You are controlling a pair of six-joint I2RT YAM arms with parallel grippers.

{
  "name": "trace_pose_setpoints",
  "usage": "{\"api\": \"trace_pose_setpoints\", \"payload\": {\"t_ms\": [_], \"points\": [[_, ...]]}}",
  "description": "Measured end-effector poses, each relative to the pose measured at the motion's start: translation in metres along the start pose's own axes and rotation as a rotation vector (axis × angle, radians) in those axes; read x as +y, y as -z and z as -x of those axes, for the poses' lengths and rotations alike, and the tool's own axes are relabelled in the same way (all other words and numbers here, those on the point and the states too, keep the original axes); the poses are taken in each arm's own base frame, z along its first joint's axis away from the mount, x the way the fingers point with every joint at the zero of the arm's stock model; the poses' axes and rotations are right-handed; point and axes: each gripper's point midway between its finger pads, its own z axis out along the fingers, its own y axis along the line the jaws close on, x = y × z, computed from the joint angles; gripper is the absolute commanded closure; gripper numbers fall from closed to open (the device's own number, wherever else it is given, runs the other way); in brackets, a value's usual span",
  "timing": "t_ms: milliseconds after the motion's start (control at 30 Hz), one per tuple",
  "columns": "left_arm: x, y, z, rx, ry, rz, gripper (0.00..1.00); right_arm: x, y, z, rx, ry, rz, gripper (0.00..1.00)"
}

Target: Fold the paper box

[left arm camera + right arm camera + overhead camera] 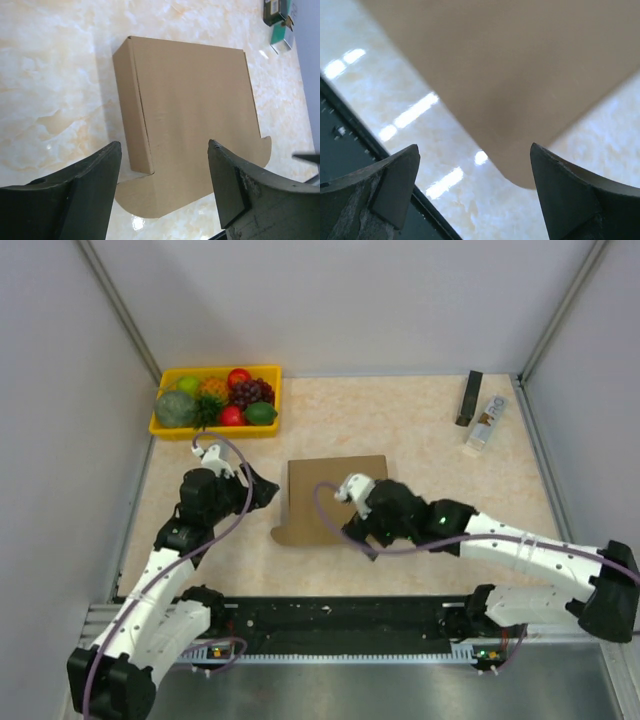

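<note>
The paper box point(325, 495) is a brown cardboard mailer lying flat and closed in the middle of the table, with a rounded flap sticking out at its near-left corner. In the left wrist view the box point(195, 100) shows its lid, left side wall and the rounded flap. My left gripper point(264, 490) hovers just left of the box, and its jaws point(165, 147) stand open and empty above the flap. My right gripper point(352, 530) is over the box's near edge. It is open point(475, 149), holding nothing, with a rounded cardboard corner point(520, 75) below it.
A yellow tray point(163, 428) of fruit stands at the back left. A black bar point(469, 398) and a white device point(484, 425) lie at the back right. The black base rail point(340, 615) runs along the near table edge, close to the right gripper.
</note>
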Motion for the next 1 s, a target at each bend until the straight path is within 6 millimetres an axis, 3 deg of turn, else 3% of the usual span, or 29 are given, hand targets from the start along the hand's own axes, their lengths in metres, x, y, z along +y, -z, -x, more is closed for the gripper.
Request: {"api": "trace_pose_setpoints", "payload": {"t_ms": [67, 133, 367, 533, 700, 933, 1000], "points": [[0.003, 0.008, 0.005, -0.019, 0.001, 0.036, 0.27, 0.039, 0.002, 0.004, -0.038, 0.237, 0.032, 0.11], [0.007, 0.016, 0.008, -0.031, 0.009, 0.079, 0.21, 0.062, 0.001, 0.004, -0.061, 0.397, 0.029, 0.12], [0.024, 0.040, 0.013, -0.069, 0.040, 0.212, 0.13, 0.091, -0.041, -0.011, -0.008, 0.837, -0.174, 0.18], [0.030, 0.056, 0.011, -0.115, 0.074, 0.247, 0.13, 0.099, -0.066, -0.015, -0.030, 1.029, -0.336, 0.22], [0.032, 0.065, 0.005, -0.138, 0.093, 0.239, 0.14, 0.090, -0.086, -0.021, -0.047, 1.148, -0.477, 0.30], [0.033, 0.067, 0.003, -0.133, 0.093, 0.243, 0.14, 0.089, -0.093, -0.007, -0.104, 1.168, -0.569, 0.41], [0.032, 0.068, 0.003, -0.139, 0.092, 0.239, 0.14, 0.087, -0.093, -0.001, -0.126, 1.150, -0.587, 0.48]]}}
